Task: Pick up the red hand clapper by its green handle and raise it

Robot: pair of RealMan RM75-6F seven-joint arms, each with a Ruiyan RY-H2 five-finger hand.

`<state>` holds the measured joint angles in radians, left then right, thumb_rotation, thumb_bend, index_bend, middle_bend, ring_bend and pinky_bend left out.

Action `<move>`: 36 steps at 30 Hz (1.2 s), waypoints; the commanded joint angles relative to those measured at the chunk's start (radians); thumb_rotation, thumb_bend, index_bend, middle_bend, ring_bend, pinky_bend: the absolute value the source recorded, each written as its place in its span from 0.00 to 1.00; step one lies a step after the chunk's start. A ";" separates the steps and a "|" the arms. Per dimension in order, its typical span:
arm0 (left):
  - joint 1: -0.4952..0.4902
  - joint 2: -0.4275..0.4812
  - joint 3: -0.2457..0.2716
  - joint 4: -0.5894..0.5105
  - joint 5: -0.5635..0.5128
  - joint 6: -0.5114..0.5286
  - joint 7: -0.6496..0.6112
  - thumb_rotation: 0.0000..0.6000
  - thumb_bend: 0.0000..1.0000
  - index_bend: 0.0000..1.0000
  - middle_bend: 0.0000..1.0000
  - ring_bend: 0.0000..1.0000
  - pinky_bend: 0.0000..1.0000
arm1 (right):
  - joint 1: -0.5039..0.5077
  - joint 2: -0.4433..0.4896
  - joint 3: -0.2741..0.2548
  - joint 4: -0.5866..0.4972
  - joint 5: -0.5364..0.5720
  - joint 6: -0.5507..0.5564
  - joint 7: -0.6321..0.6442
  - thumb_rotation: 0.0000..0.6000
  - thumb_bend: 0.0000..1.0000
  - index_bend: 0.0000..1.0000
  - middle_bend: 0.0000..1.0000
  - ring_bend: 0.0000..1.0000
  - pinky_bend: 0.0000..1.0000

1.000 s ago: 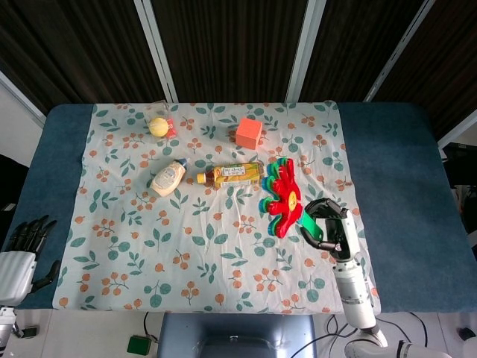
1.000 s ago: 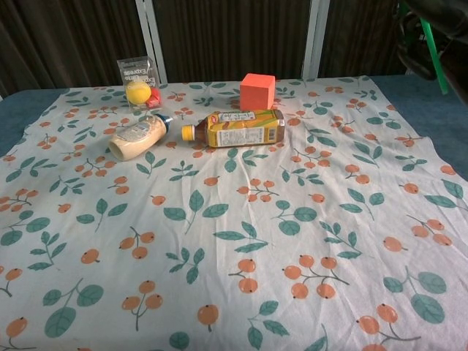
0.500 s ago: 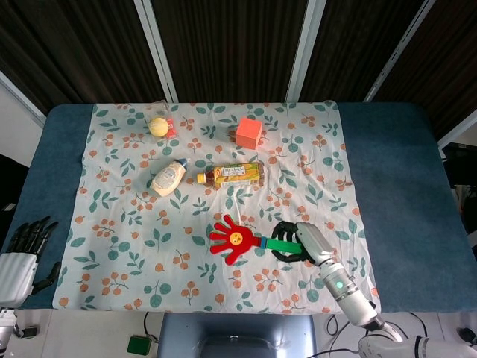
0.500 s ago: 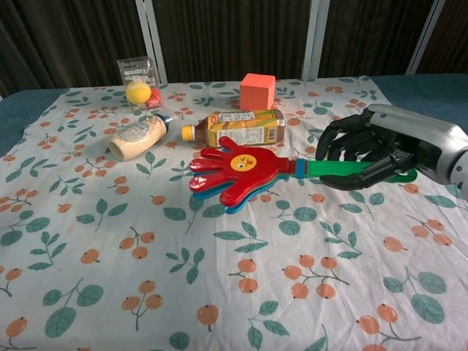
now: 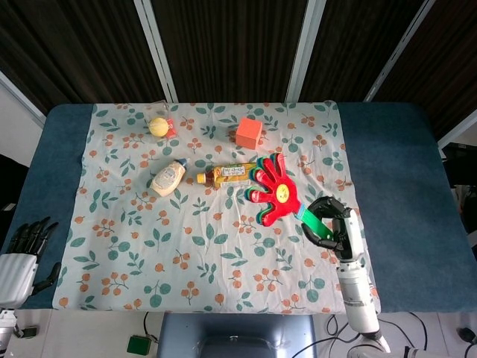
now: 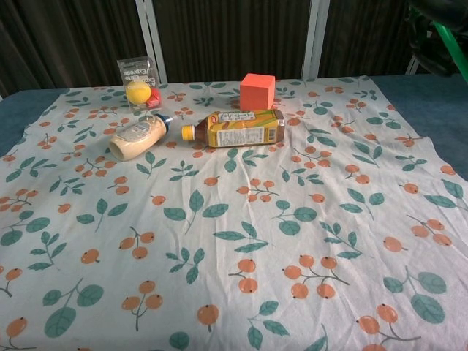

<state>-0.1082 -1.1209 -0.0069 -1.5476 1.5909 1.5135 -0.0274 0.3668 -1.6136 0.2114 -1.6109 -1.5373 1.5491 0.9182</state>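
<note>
The red hand clapper (image 5: pixel 273 189) hangs in the air over the right half of the table, its palm pointing up-left in the head view. Its green handle (image 5: pixel 311 219) runs down into my right hand (image 5: pixel 332 225), which grips it. In the chest view only a strip of the green handle (image 6: pixel 453 49) and the dark right hand (image 6: pixel 431 29) show at the top right corner; the red palm is out of that frame. My left hand (image 5: pixel 22 250) is held above table height beside the table's left front corner, fingers apart and holding nothing.
On the floral cloth (image 5: pixel 186 246) lie a yellow tea bottle (image 5: pixel 228 174), a cream squeeze bottle (image 5: pixel 168 177), an orange cube (image 5: pixel 249 133) and a clear box with a yellow ball (image 5: pixel 158 125). Blue table surface (image 5: pixel 402 194) borders the cloth.
Earlier the clapper lay low over the cloth near the front; my right hand has since swung it up and to the right, out of the chest view.
</note>
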 commanded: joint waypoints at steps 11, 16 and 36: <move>0.002 0.002 -0.001 0.000 -0.005 0.000 -0.006 1.00 0.40 0.00 0.00 0.00 0.06 | 0.175 0.135 -0.060 -0.015 0.284 -0.592 -0.861 1.00 0.48 0.83 0.73 0.75 1.00; 0.002 0.004 -0.001 0.001 -0.003 0.001 -0.011 1.00 0.40 0.00 0.00 0.00 0.07 | 0.146 0.107 -0.038 -0.042 0.266 -0.496 -0.843 1.00 0.48 0.83 0.73 0.75 1.00; -0.004 0.002 0.000 0.001 -0.003 -0.011 -0.008 1.00 0.40 0.00 0.00 0.00 0.07 | 0.240 0.129 -0.059 0.050 0.419 -0.637 -1.115 1.00 0.28 0.01 0.17 0.11 0.35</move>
<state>-0.1117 -1.1189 -0.0067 -1.5463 1.5878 1.5028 -0.0355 0.5973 -1.5054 0.1598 -1.5530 -1.1402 0.9291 -0.1691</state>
